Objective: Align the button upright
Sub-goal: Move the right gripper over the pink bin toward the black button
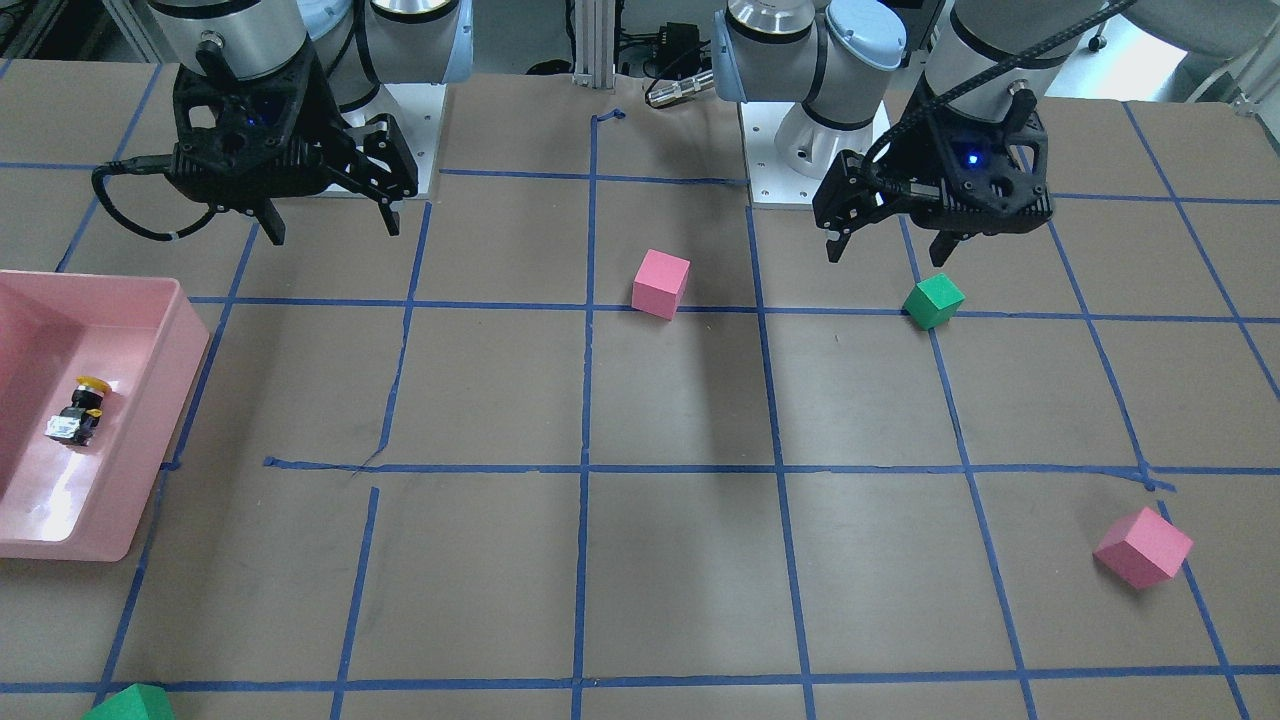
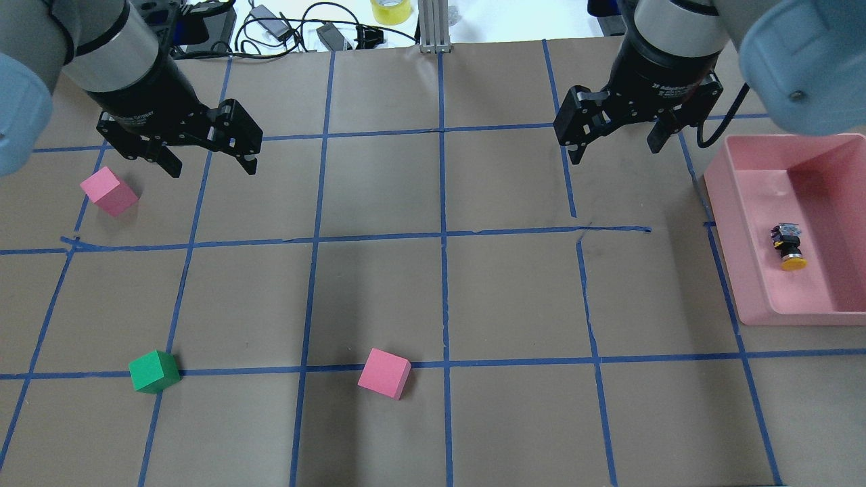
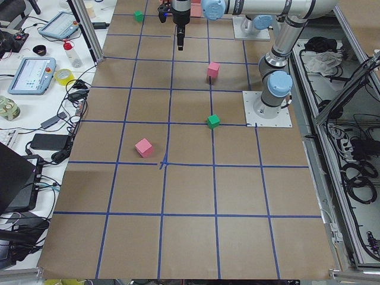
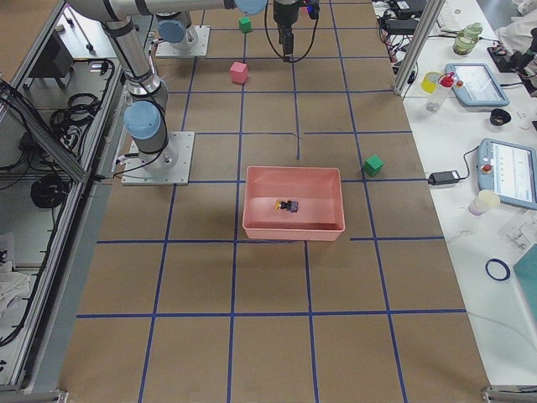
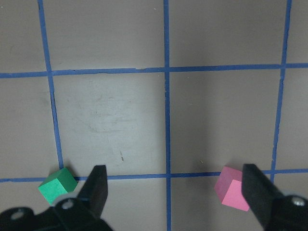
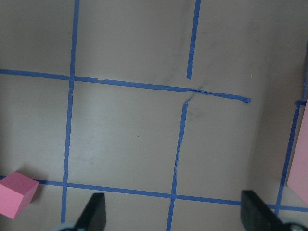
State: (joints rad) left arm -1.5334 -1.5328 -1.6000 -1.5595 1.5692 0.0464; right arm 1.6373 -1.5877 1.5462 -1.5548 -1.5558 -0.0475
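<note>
From the front, the right claw (image 1: 330,228) hangs wide open and empty over the table (image 1: 680,560), fingers pointing down. The left claw (image 1: 888,255) does likewise. From overhead, the button (image 2: 787,245) lies on its side in the pink tray (image 2: 734,223), well apart from both claws. The left wrist view shows a green cube (image 5: 57,185) and a pink cube (image 5: 232,187) on the table below.

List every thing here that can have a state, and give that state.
button: lying on its side in the pink bin, not upright.
pink bin: holds only the button.
left gripper: open, holding nothing.
right gripper: open, holding nothing.
</note>
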